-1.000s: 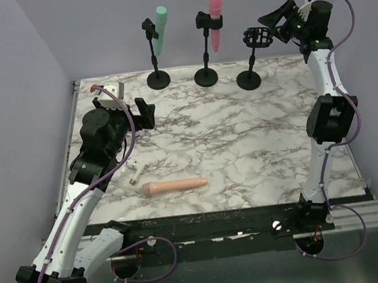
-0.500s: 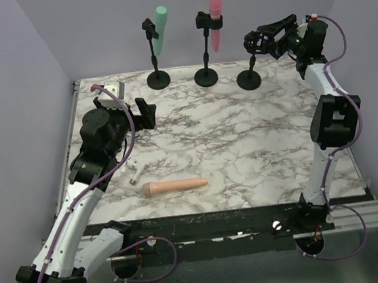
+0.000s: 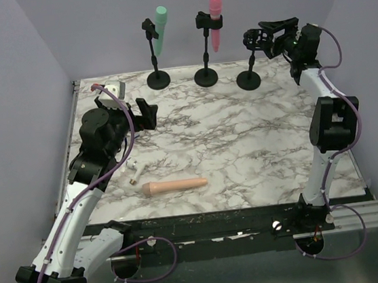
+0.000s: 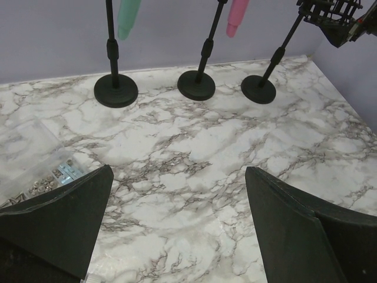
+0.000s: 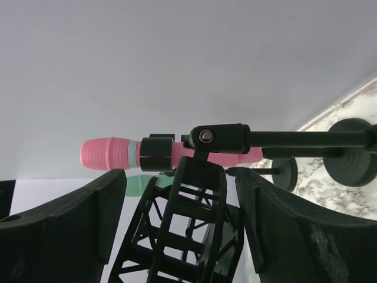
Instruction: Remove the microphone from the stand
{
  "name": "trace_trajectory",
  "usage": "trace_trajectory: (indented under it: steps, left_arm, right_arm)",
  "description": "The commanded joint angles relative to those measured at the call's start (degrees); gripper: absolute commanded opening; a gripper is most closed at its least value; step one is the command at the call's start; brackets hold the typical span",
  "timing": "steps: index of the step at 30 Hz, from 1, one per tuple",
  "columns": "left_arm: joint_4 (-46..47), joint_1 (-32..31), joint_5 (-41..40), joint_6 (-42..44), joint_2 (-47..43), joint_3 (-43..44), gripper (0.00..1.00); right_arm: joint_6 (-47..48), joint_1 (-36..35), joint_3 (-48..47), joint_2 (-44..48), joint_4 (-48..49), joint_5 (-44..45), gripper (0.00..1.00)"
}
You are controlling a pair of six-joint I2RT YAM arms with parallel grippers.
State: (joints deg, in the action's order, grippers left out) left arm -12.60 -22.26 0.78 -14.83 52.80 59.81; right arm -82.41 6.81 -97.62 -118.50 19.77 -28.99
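Biggest risk: my right arm [image 3: 325,109] is stretched to the upper right of the top view, and my right gripper [image 5: 179,188] straddles the cage mount [image 5: 194,236], which looks empty. Jaws are spread, with a gap on both sides and nothing held. If I close here I grab the mount, not a mic. Any pull then tips the right stand [image 3: 249,79], which could hit the middle stand [image 3: 206,76] just beside it.

The mics still clipped are the pink mic [image 3: 216,21] on the middle stand, upper centre, and the green mic [image 3: 159,30] on the left stand [image 3: 159,79]. Reaching pink from here means sweeping past the cage, so I could snag it.

A peach mic [image 3: 175,185] lies loose on the table [image 3: 258,147] at lower centre. My left gripper [image 4: 178,174] is spread, holds nothing, and hangs over bare marble on the left, so it is low risk.

Versus 1 s ago: my right wrist has dropped and swung left. The jaws were tilted up beside the cage and now sit level around it. The left arm, peach mic and all three stands are unchanged.
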Motion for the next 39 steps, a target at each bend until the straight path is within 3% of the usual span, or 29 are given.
trace_trajectory:
  steps: [1,5,8,14,19,21,23,24,28,34,39]
  left_arm:
    - [-0.08,-0.33,1.23,-0.29,0.11,1.86,0.99]
    - [-0.44,-0.35,1.33,-0.29,0.21,2.15,0.99]
    - [-0.39,-0.33,1.57,-0.38,0.11,2.15,0.99]
    - [-0.46,-0.33,2.06,-0.64,0.19,2.31,0.99]
    - [-0.41,-0.33,2.06,-0.73,0.2,2.24,0.99]
    - [-0.44,-0.33,2.04,-0.73,0.12,2.24,0.99]
    - [-0.46,-0.33,2.02,-0.73,-0.05,2.24,0.99]
    - [-0.46,-0.37,1.88,-0.69,-0.12,2.16,0.99]
    - [-0.47,-0.33,1.51,-0.55,-0.25,2.15,0.99]
    - [-0.42,-0.33,2.25,-0.8,0.19,2.25,0.99]
    - [-0.43,-0.33,2.56,-1.07,0.87,2.19,0.99]
  right_arm:
    - [-6.04,-2.89,1.5,2.87,2.75,7.17,0.81]
    - [-9.26,-5.17,3.09,4.75,0.2,13.33,0.76]
    - [-9.46,-6.71,3.68,7.25,-4.68,20.43,0.62]
    - [-11.65,-13.94,5.73,12.63,-12.45,37.6,0.63]
    - [-13.42,-17.11,4.34,13.28,-16.09,44.89,0.72]
    - [-10.77,-17.44,2.08,12.39,-16.66,44.7,0.8]
    - [-7.36,-17.43,1.47,12.15,-15.9,44.07,0.97]
    - [-5.67,-17.37,1.46,12.31,-15.86,43.88,1.0]
    - [4.7,-17.2,4.02,14.38,-14.6,40.55,1.0]
    - [22.94,-15.87,10.76,18.78,-9.38,27.96,1.0]
    - [31.93,-12.61,9.98,20.71,-13.2,19.73,1.0]
